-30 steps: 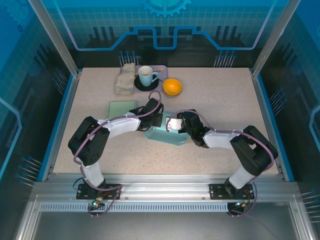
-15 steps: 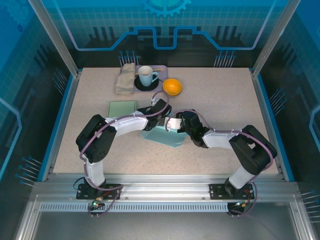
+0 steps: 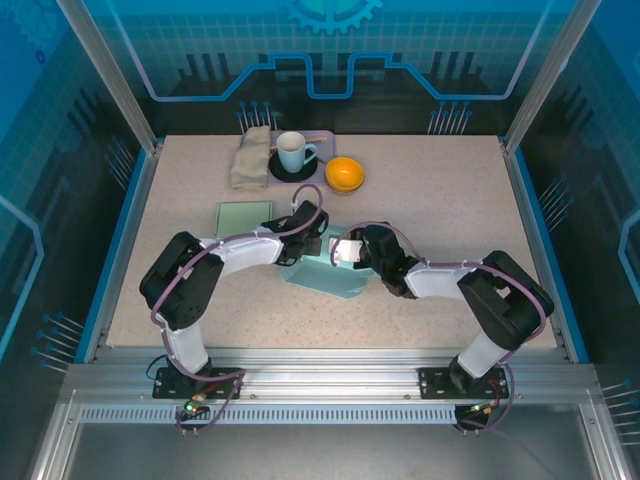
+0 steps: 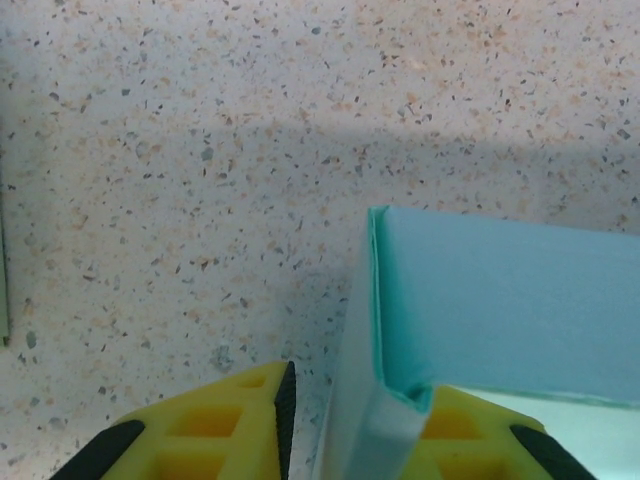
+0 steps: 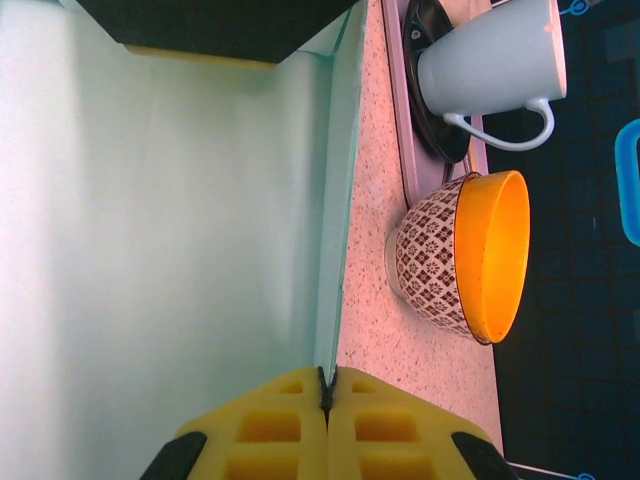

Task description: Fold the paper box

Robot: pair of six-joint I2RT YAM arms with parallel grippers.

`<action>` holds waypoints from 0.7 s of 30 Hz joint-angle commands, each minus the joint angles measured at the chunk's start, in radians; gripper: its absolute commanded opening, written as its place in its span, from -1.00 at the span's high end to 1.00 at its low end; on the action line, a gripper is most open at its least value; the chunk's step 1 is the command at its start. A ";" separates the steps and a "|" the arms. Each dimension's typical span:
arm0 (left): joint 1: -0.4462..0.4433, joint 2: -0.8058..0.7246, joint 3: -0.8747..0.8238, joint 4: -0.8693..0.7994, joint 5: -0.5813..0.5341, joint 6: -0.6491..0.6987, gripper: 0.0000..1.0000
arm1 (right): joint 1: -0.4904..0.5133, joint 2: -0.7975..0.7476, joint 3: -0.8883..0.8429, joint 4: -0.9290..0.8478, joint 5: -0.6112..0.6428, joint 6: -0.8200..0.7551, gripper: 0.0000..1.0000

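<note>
- Tabletop [image 3: 450, 190]: speckled surface that carries all items.
- Paper box [image 3: 322, 280]: teal card, at the centre of the top view. It is partly erected, and one corner stands upright at lower right of the left wrist view.
- Right gripper [image 5: 326, 400]: jaws fully closed. The top edge of one box wall is pinched between the yellow pads at bottom centre of the right wrist view.
- Left gripper [image 4: 340, 440]: jaws a little apart, straddling the upright box corner. A strip of tabletop shows between the left-hand finger [image 4: 200, 440] and the card, so it is judged to have no firm hold.
- Step in hand: judged to be raising and squaring the side walls. One wall is held fast while the adjoining corner is formed.
- Next move: judged to need the left gripper to close on, or press against, the corner wall. The right gripper must keep its pinch so that the box cannot slide.
- Green sheet [image 3: 245, 215]: flat, up and left of the box, apart from it.
- Far edge: cloth [image 3: 250, 155], mug [image 3: 292, 152] and orange bowl [image 3: 344, 174]. The bowl is nearest the pinched wall, so keep the box clear of it.
</note>
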 commanded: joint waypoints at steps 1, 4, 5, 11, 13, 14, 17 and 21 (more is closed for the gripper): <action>0.034 -0.034 -0.039 -0.055 -0.033 -0.024 0.51 | 0.002 -0.005 -0.022 -0.055 0.016 0.015 1.00; 0.034 -0.024 -0.058 -0.049 -0.048 -0.021 0.63 | 0.006 -0.013 -0.021 -0.046 0.015 0.026 1.00; 0.034 -0.019 -0.061 -0.049 -0.057 -0.019 0.70 | 0.007 -0.021 -0.020 -0.038 0.015 0.041 1.00; 0.033 -0.029 -0.083 -0.048 -0.163 -0.046 0.97 | 0.009 -0.101 0.029 -0.159 -0.052 0.103 0.61; 0.030 -0.045 -0.094 -0.040 -0.191 -0.059 1.00 | 0.009 -0.133 0.042 -0.198 -0.073 0.119 0.53; 0.031 -0.053 -0.099 -0.039 -0.207 -0.068 1.00 | 0.007 -0.149 0.051 -0.226 -0.085 0.128 0.51; 0.031 -0.088 -0.125 -0.016 -0.242 -0.082 1.00 | 0.007 -0.204 0.064 -0.296 -0.109 0.158 0.46; 0.027 -0.165 -0.218 0.114 -0.243 -0.070 1.00 | -0.006 -0.314 0.063 -0.335 -0.102 0.262 0.42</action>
